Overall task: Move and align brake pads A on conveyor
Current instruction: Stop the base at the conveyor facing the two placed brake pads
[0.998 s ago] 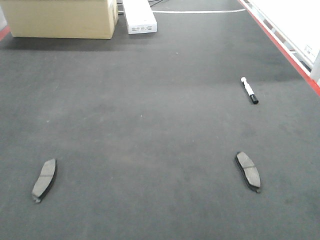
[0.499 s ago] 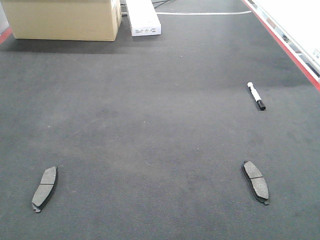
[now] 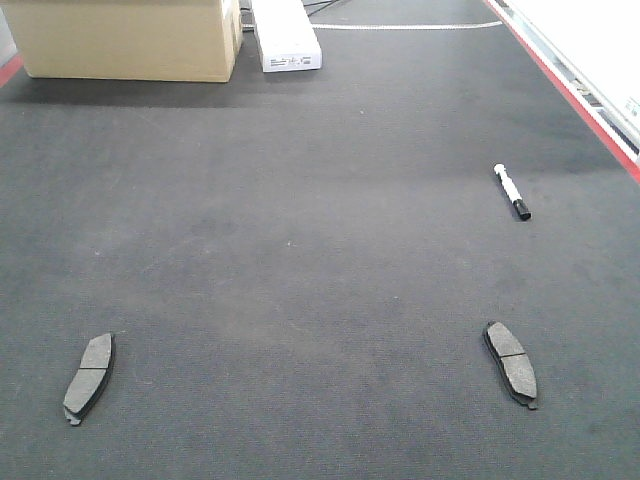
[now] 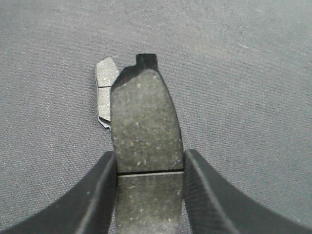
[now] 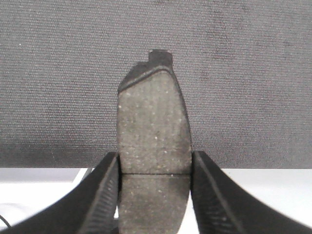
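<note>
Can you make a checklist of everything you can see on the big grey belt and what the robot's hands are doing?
Surface: dark grey conveyor, red strip on its right edge.
Job's things: one brake pad lies near left, one brake pad near right, far apart. A third pad is in the left gripper; another pad lies on the belt beyond it. A fourth pad is in the right gripper.
Clutter: marker pen on the right.
Grippers: both shut on a pad.
Cables: dark cables at the far edge.
Surroundings: cardboard box and white box at the far end.
</note>
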